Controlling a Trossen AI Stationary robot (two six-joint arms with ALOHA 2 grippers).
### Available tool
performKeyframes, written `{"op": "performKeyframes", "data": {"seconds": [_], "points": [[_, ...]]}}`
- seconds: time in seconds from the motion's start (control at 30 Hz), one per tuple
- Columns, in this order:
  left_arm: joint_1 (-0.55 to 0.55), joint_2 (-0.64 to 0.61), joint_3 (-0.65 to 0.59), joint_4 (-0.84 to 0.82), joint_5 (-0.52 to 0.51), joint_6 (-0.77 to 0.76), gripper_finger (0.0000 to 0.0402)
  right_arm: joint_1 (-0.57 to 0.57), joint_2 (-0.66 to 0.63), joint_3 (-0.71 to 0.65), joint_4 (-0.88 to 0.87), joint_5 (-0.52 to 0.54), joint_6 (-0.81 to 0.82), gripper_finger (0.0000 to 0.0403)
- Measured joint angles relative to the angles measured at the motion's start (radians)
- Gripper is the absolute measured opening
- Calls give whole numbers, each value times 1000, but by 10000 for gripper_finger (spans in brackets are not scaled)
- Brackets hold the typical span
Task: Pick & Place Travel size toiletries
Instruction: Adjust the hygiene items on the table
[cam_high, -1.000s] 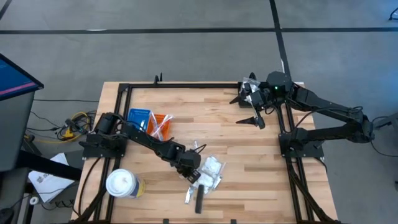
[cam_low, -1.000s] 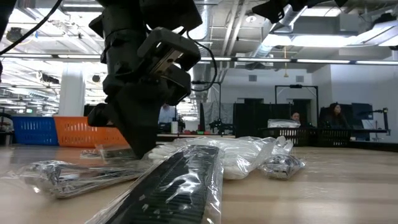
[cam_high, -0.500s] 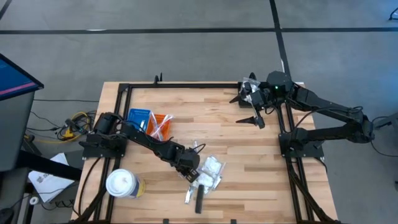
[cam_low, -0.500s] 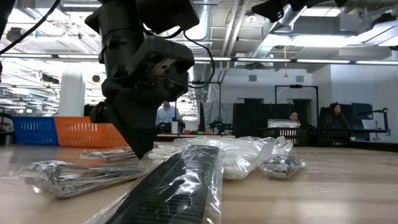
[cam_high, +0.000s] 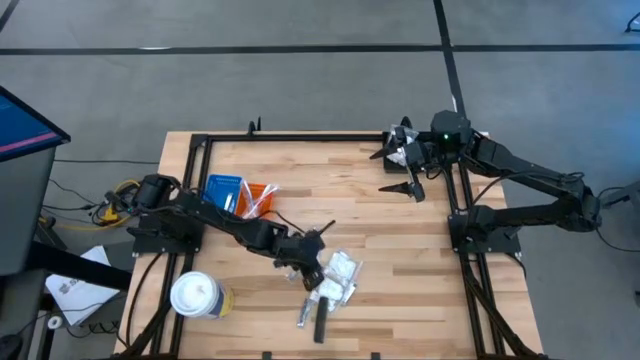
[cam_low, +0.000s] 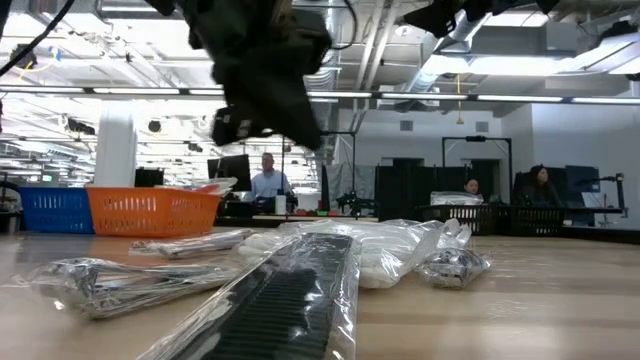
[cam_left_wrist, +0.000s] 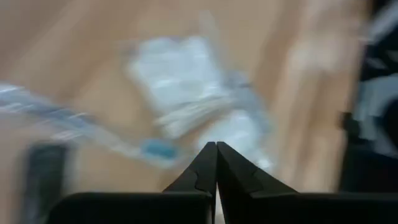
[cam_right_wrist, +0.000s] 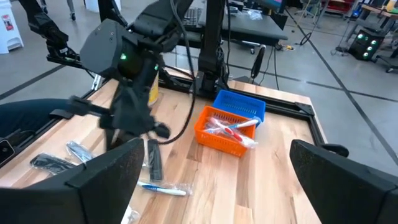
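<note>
The travel size toiletries lie in a loose heap near the table's front middle: clear packets with white contents (cam_high: 341, 272) (cam_low: 375, 250), a dark comb in a clear sleeve (cam_high: 320, 327) (cam_low: 285, 295), and thin toothbrush packets (cam_low: 110, 282) (cam_right_wrist: 163, 188). My left gripper (cam_high: 308, 268) (cam_left_wrist: 216, 145) hangs above the heap's left side, shut, with nothing visible between its fingers. It shows blurred high in the low view (cam_low: 300, 125). My right gripper (cam_high: 395, 172) (cam_right_wrist: 217, 149) waits raised over the far right corner, open and empty.
A blue basket (cam_high: 222, 188) and an orange basket (cam_high: 258, 198) (cam_right_wrist: 211, 138) stand side by side at the left; the orange one holds toothbrush packets. A big white lidded cup (cam_high: 195, 296) stands at the near left corner. People sit in the room beyond the table.
My left gripper has lifted up and sideways off the heap of packets, mostly in the last half second, rolling and tipping as it rose, and has stayed shut. The packets and the comb have stayed on the table.
</note>
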Motion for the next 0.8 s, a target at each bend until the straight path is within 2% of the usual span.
{"op": "performKeyframes", "data": {"seconds": [0.2,0.4,0.6,0.8], "points": [[3,87,-1,36,131,1,0,0,0,0,1,0,0,399],[13,137,-1,111,164,28,0,0,0,0,4,0,0,398],[40,138,-1,115,182,31,0,1,0,0,6,0,0,397],[64,189,0,131,207,31,0,1,0,0,6,0,0,396]]}}
